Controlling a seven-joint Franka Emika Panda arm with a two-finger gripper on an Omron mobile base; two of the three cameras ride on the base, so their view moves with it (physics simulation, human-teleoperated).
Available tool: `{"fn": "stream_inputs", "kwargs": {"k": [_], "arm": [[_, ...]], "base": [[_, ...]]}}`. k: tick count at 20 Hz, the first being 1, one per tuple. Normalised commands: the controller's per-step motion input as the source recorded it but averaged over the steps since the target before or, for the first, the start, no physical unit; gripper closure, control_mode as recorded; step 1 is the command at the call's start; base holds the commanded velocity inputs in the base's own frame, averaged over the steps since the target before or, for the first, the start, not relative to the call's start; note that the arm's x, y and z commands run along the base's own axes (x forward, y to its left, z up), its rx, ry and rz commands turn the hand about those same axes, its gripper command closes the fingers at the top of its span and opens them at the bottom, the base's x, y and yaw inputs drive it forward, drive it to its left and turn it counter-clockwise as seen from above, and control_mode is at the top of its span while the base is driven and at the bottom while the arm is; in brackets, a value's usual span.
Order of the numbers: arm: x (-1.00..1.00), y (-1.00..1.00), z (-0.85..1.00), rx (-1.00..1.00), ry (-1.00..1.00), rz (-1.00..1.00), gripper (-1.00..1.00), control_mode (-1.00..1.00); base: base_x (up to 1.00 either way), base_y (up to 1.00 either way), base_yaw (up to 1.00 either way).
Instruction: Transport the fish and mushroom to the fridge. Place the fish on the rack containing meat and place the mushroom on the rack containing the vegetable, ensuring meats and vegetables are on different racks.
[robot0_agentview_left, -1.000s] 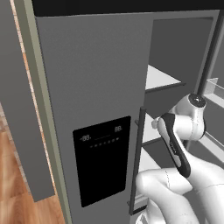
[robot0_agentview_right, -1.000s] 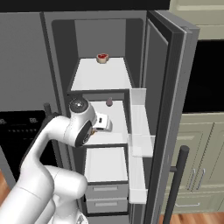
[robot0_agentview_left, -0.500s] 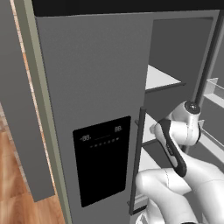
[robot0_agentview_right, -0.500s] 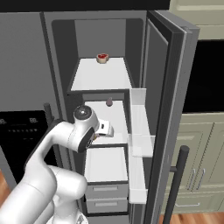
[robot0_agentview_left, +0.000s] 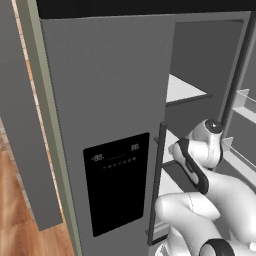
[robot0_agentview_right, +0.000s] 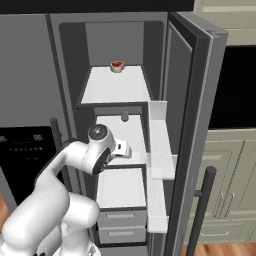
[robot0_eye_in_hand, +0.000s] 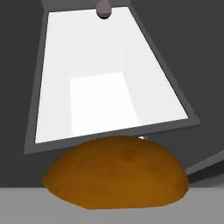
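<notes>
The fridge (robot0_agentview_right: 196, 95) stands with its right door swung open; its left door (robot0_agentview_left: 110, 95) with the black dispenser panel is closed. My gripper (robot0_agentview_right: 125, 149) is at the front of the middle white rack (robot0_agentview_right: 136, 131), shut on the mushroom (robot0_eye_in_hand: 116, 173), an orange-brown lump that covers the fingertips in the hand view. At the back of that rack lies a small purple-grey vegetable (robot0_agentview_right: 125, 116) (robot0_eye_in_hand: 103, 8). A red piece of meat (robot0_agentview_right: 117, 66) rests on the upper rack (robot0_agentview_right: 115, 87). The fish is out of view.
White door bins (robot0_agentview_right: 161, 160) jut from the open door just right of the hand. Below the middle rack are a lower shelf (robot0_agentview_right: 121, 187) and grey drawers (robot0_agentview_right: 122, 220). Green-grey cabinets (robot0_agentview_right: 227, 180) stand to the right.
The arm has dipped a little and eased toward the middle rack, still holding the mushroom. Nothing in the fridge has moved.
</notes>
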Motion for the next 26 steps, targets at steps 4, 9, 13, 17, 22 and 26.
{"fn": "stream_inputs", "kwargs": {"k": [4,9,13,17,22,26], "arm": [[0.25,-0.07,-0.19,0.00,0.06,0.00,1.00,-1.00],[0.13,-0.08,-0.11,0.00,0.01,0.00,1.00,-1.00],[0.11,-0.04,-0.12,0.00,0.00,0.00,1.00,-1.00],[0.12,0.00,-0.18,0.00,0.00,0.00,1.00,-1.00],[0.14,0.00,-0.24,0.00,0.00,0.00,1.00,-1.00],[0.21,0.00,-0.23,0.00,0.00,0.00,1.00,-1.00]], "base": [[0.00,0.00,0.00],[0.00,0.00,0.00],[0.00,0.00,0.00],[0.00,0.00,0.00],[0.00,0.00,0.00],[0.00,0.00,0.00]]}}
